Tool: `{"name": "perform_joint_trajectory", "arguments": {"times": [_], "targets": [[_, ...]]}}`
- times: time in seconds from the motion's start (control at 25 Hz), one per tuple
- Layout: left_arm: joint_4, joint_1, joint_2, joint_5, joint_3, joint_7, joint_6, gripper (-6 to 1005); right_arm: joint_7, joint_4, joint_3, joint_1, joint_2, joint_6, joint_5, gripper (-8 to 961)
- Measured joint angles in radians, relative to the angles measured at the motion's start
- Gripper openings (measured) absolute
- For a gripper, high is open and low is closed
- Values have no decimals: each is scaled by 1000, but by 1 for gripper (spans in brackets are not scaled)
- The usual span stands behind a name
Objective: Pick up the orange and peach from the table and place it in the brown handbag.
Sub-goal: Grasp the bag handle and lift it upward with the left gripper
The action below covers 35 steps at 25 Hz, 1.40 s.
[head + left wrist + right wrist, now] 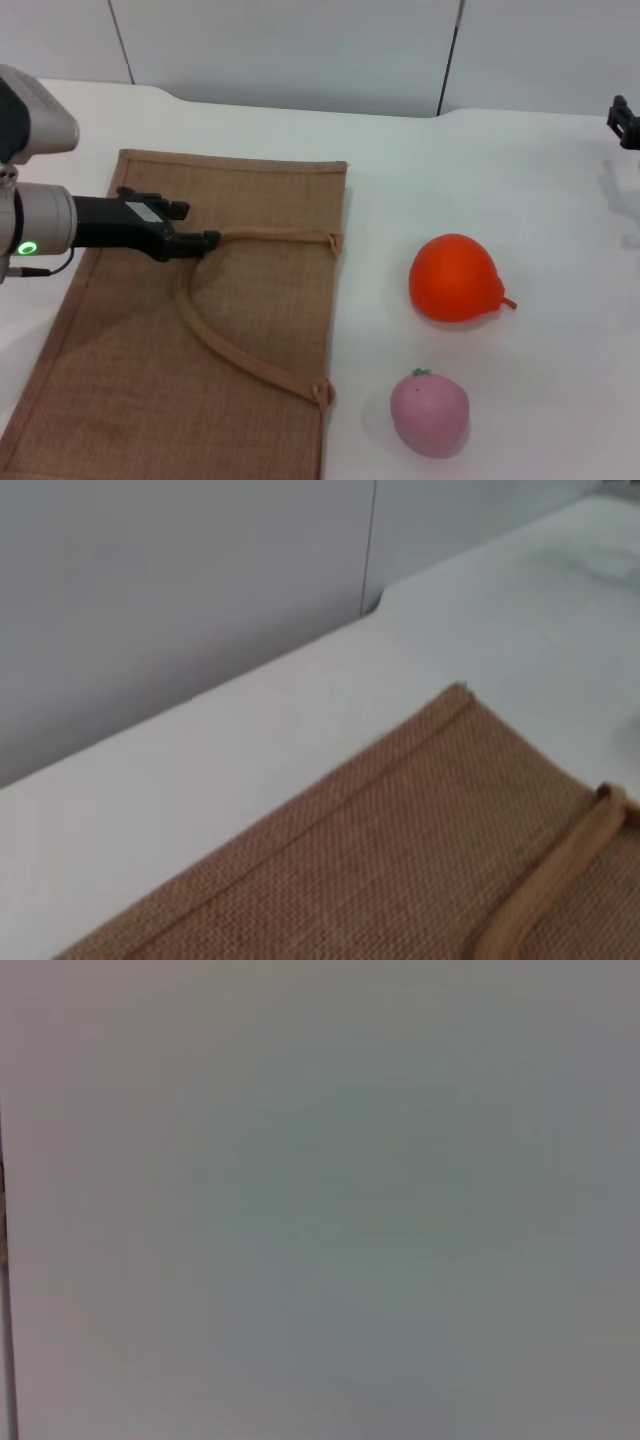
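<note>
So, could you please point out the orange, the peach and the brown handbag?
orange (453,277), head view, middle of its body.
peach (429,413), head view, middle of its pink body.
brown handbag (130,390), head view, bare woven panel.

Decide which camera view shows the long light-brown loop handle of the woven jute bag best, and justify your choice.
The head view: the light-brown loop handle shows whole, curving across the flat tan-brown woven handbag, with the left gripper at its left bend. The left wrist view catches only a short stretch of it at the picture's edge. The right wrist view shows none of it.

Brown handbag (400,860) flat on white table (200,770), handle (560,870) across it
</note>
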Motion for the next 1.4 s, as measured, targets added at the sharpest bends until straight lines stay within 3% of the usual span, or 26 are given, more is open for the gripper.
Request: {"name": "perform_joint_trajectory", "arguments": {"times": [0.6, 1.4], "targets": [[13, -55, 0, 118, 7, 4, 28, 618, -1, -1, 0, 2, 0, 0, 0, 678], [-41, -79, -1, 136, 9, 7, 54, 531, -1, 2, 0, 0, 0, 2, 0, 677]]}}
